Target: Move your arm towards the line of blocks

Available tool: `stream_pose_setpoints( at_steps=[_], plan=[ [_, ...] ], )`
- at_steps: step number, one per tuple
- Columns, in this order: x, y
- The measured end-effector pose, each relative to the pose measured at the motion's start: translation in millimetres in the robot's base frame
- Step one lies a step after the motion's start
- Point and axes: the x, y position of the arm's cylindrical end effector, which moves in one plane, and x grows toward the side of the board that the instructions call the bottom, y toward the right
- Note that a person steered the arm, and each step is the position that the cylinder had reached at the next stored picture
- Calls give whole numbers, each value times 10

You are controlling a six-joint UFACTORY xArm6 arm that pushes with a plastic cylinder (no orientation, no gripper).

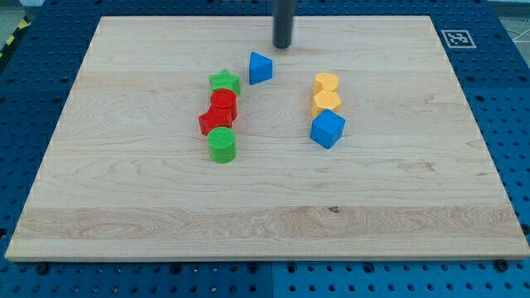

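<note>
The line of blocks stands left of the board's middle, running from 12 o'clock to 6 o'clock: a green star block (224, 81) at the top, a red cylinder block (224, 102) touching it below, a red star-like block (215, 121) next, and a green cylinder block (222, 144) at the bottom. All four touch their neighbours in a slightly bent column.

My tip (282, 45) sits near the view's top, at about 1 o'clock from the green star and well apart from it. There is no claw on this arm, only the dark rod, so nothing opens or closes.

A blue triangular block (260, 67) lies between the tip and the line, at 7 o'clock from the tip and just beside the green star at its 2 o'clock.

At 3 o'clock from the line, well apart, a second column stands: two yellow blocks (326, 93), rounded in shape, touching each other, and a blue cube block (328, 128) touching the lower one.

All rest on the wooden board (124, 207).
</note>
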Motion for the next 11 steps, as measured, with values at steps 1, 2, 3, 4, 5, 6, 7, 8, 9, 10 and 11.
stream_pose_setpoints(
  at_steps=[1, 2, 3, 4, 5, 6, 7, 8, 9, 10, 11],
  plan=[
    [0, -522],
    [0, -904],
    [29, -1022],
    [144, -1022],
    [298, -1022],
    [319, -1022],
    [319, -1019],
    [319, -988],
    [323, -947],
    [376, -898],
    [430, -858]
  ],
)
